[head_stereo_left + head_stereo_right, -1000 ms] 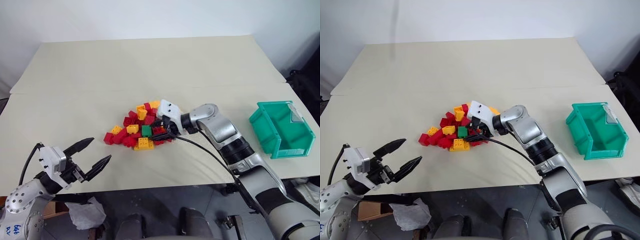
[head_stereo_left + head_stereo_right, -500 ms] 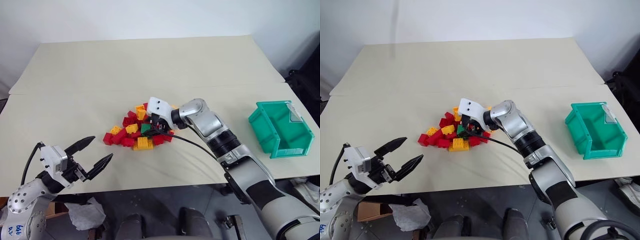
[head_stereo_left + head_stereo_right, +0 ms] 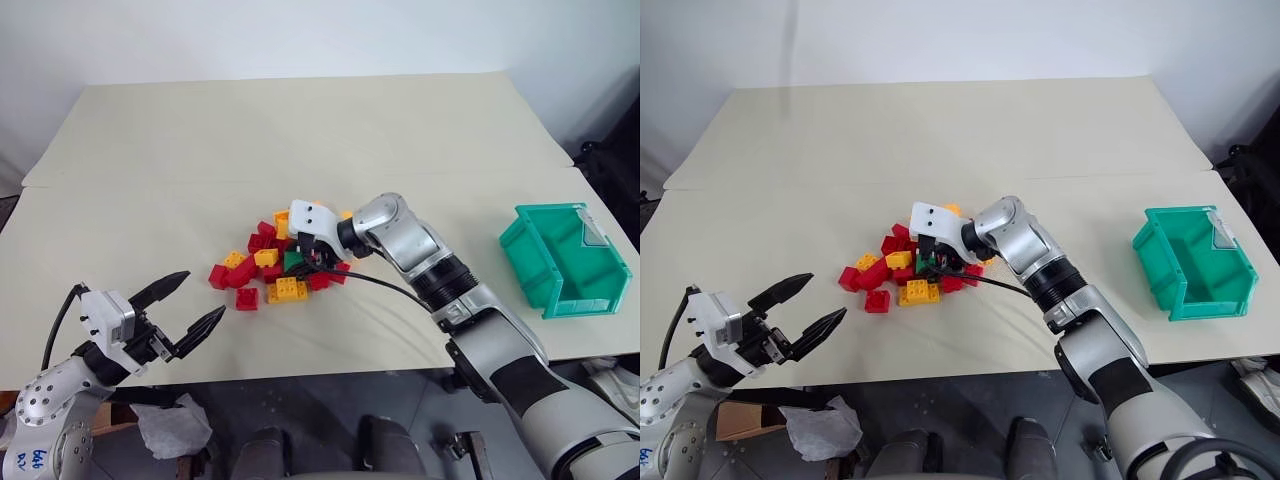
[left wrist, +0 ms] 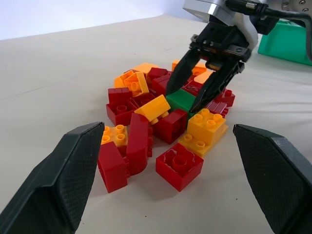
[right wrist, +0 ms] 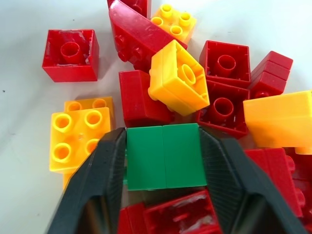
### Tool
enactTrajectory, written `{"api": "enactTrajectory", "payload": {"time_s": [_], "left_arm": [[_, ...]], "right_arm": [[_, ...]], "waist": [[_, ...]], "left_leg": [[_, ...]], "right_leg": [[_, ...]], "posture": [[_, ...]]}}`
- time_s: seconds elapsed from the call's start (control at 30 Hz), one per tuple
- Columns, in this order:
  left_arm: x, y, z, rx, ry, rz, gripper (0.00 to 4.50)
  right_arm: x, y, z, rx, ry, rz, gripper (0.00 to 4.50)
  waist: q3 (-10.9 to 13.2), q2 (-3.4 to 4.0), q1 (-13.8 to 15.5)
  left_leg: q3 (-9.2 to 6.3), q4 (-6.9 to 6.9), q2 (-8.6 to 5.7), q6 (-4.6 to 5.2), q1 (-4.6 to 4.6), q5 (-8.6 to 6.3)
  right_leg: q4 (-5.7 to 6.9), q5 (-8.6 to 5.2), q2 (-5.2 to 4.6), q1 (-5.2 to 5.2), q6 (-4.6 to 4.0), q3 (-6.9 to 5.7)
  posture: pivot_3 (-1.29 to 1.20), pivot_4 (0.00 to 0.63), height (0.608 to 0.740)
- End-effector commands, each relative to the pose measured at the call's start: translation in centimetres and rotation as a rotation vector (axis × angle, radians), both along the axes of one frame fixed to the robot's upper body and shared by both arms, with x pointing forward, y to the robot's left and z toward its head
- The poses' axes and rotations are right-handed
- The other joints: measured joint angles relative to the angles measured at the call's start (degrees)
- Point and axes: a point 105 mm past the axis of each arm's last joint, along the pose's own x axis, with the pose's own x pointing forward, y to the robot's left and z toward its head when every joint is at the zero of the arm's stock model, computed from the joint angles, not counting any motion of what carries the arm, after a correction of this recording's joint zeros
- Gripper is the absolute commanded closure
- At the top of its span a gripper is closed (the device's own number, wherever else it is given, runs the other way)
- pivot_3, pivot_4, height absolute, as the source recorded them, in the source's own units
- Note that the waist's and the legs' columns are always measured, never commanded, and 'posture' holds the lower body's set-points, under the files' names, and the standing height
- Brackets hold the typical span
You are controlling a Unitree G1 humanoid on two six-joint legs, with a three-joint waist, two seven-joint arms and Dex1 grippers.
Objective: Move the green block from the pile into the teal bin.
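Fingers of the right gripper bracket the small dark-green plastic brick in the red-and-yellow brick pile, pinching it for the teal plastic bin; left gripper idles open

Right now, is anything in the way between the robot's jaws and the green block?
No. The right gripper has its jaws on either side of the green block, with nothing between them. Red and yellow-orange bricks of the pile crowd close around it. The table between the pile and the teal bin looks bare.
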Motion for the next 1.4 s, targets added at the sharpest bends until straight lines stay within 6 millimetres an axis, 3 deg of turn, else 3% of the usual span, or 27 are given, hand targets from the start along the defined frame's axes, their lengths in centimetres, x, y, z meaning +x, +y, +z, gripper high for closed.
{"api": "enactTrajectory", "payload": {"time_s": [0.03, 0.23, 0.33, 0.43, 0.53, 0.63, 0.73, 0.83, 0.9, 1.0, 1.13, 1.4], "left_arm": [[-0.1, -0.3, 0.7, 0.015, -0.035, -0.007, 0.0], [0.0, -0.3, 0.7, 0.016, -0.035, -0.008, 0.0], [0.0, -0.6, 0.9, 0.012, -0.042, -0.017, 0.0], [0.0, -1.6, 1.4, 0.007, -0.054, -0.061, 0.0], [0.1, -2.6, 1.7, 0.004, -0.056, -0.112, 0.0], [0.9, -3.3, 1.9, -0.009, -0.059, -0.16, 0.0], [1.5, -3.5, 1.7, -0.008, -0.048, -0.192, 0.0], [1.8, -3.4, 1.5, -0.002, -0.041, -0.201, 0.0], [1.8, -3.1, 1.4, 0.003, -0.035, -0.196, 0.0], [1.5, -2.6, 1.1, 0.012, -0.02, -0.182, 0.0], [0.5, -1.5, 0.3, 0.042, 0.01, -0.157, 0.0], [-1.1, 0.0, -0.7, 0.071, 0.042, -0.093, 0.0]], "right_arm": [[-0.5, -0.1, -1.3, -0.042, 0.033, 0.007, 2.65], [-0.5, -0.1, -0.7, -0.015, 0.029, 0.007, 2.65], [-1.3, 0.3, 2.6, 0.179, 0.061, 0.062, 2.65], [-2.0, -1.6, 6.5, 0.374, 0.003, 0.128, 2.65], [-2.6, -4.2, 7.6, 0.41, -0.06, 0.14, 2.65], [-2.3, -6.9, 7.7, 0.447, -0.061, 0.043, 2.65], [-2.3, -7.9, 6.8, 0.422, -0.07, -0.018, 2.65], [-3.6, -6.8, 6.2, 0.422, 0.079, -0.037, 2.65], [-4.6, -5.5, 5.0, 0.371, 0.145, -0.014, 2.26], [-5.3, -4.2, 3.7, 0.307, 0.198, -0.007, 1.46], [-4.6, -1.9, 3.2, 0.283, 0.182, -0.016, 0.03], [-2.8, 0.2, 2.3, 0.193, 0.136, 0.019, 0.01]], "waist": [[0.0, 0.0, 0.0], [0.0, 0.0, 0.0], [0.0, 0.0, 0.0], [0.0, 0.0, 0.3], [0.0, -0.02, 0.5], [0.0, -0.04, 0.4], [0.0, -0.03, 0.1], [0.0, 0.0, -0.6], [0.0, 0.01, -0.6], [0.0, 0.01, -0.4], [0.0, 0.01, 0.0], [0.0, 0.0, 0.2]], "left_leg": [[0.0, 0.0, 0.0, 0.0, 0.0, 0.0], [0.0, -0.01, 0.0, -0.01, 0.0, -0.01], [0.0, -0.01, 0.0, -0.01, -0.01, -0.01], [-0.01, 0.0, 0.0, -0.01, -0.07, -0.01], [-0.05, 0.02, -0.02, 0.01, -0.1, -0.01], [-0.05, 0.0, -0.01, 0.0, -0.07, -0.02], [0.0, 0.0, 0.0, 0.0, -0.04, -0.02], [0.15, -0.07, 0.05, -0.01, -0.02, -0.01], [0.14, -0.07, 0.16, -0.04, -0.02, -0.01], [0.12, 0.0, 0.33, -0.17, -0.02, -0.09], [0.15, 0.03, 0.33, -0.17, -0.04, -0.09], [0.14, 0.03, 0.37, -0.2, -0.05, -0.11]], "right_leg": [[0.0, 0.0, 0.0, 0.0, 0.0, 0.0], [0.0, 0.0, 0.0, 0.0, 0.0, 0.0], [0.0, 0.0, 0.0, 0.0, 0.0, -0.01], [-0.02, 0.0, 0.0, -0.03, 0.0, -0.02], [-0.05, 0.0, -0.01, -0.02, 0.0, -0.04], [-0.07, 0.0, 0.0, 0.01, 0.0, -0.06], [-0.05, 0.0, 0.02, 0.01, 0.0, -0.04], [-0.06, 0.0, 0.06, -0.07, 0.0, 0.02], [-0.05, 0.0, 0.16, -0.1, -0.03, 0.01], [-0.05, 0.01, 0.31, -0.09, -0.1, 0.0], [-0.06, 0.01, 0.31, -0.1, -0.12, 0.02], [-0.04, -0.01, 0.36, -0.13, -0.16, 0.0]], "posture": [[0.0, 0.15, 0.74], [0.0, 0.15, 0.74], [0.0, 0.15, 0.74], [0.0, 0.15, 0.74], [0.0, 0.15, 0.74], [0.0, 0.15, 0.74], [0.0, 0.15, 0.74], [0.0, 0.15, 0.74], [0.0, 0.15, 0.74], [0.0, 0.15, 0.74], [0.0, 0.15, 0.74], [0.0, 0.15, 0.74]]}}
